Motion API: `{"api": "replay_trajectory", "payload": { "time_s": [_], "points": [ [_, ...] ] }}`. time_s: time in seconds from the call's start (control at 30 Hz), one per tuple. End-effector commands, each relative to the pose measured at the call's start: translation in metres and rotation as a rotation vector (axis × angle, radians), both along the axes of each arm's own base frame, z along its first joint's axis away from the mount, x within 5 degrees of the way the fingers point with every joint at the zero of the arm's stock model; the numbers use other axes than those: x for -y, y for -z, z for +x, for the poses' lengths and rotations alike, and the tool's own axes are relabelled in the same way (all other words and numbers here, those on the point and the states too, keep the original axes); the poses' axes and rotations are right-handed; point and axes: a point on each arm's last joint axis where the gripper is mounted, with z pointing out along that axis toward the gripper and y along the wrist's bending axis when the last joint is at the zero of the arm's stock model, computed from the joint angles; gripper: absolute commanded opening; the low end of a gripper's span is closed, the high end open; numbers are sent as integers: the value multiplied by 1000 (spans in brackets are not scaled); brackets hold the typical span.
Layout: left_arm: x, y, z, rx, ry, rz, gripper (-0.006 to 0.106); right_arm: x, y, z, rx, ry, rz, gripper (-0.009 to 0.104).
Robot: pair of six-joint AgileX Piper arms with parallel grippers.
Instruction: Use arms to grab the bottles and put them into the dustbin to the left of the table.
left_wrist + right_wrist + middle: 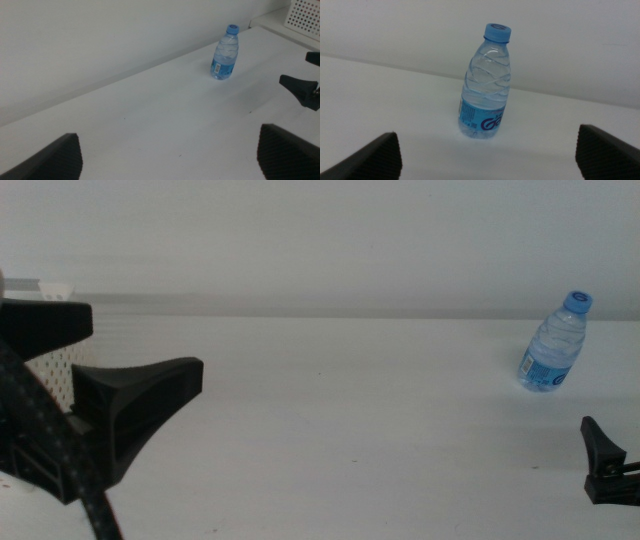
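Water bottle [553,346]: upright, blue cap up, long axis vertical, standing near the far right corner of the table [340,430].

Middle view: right gripper [607,463] shows only as a dark jaw tip at the right edge, nearer the front than the bottle and close to it. Left gripper [120,415] looms large on the left side, well apart from the bottle. Dustbin [52,350], white and perforated, sits behind it at the far left. Right arm is clearly the nearer one.

Left wrist view: jaws spread wide, nothing between them. Bottle [225,53] stands far across bare tabletop; the dark shape beside it is probably the right gripper [304,89]. A perforated white corner shows beyond, too cropped to identify.

Right wrist view: jaws wide apart and empty, bottle [487,85] dead ahead, centred between them, slightly tilted in frame. Nothing stands between claw and bottle; a straight advance looks sufficient.
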Motion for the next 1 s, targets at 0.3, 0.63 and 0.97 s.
{"api": "replay_trajectory", "payload": {
  "time_s": [0.3, 0.63, 0.97],
  "points": [
    [-1, -5, -1, 22, -3, -19, 94, 9, 10, 49, -46, 113, 111, 93],
    [-1, -5, -1, 22, -3, -19, 94, 11, 21, 97, -60, 119, 78, 93],
    [-1, -5, -1, 22, -3, -19, 94, 13, 35, 139, -64, 125, 50, 93]
  ]
}}
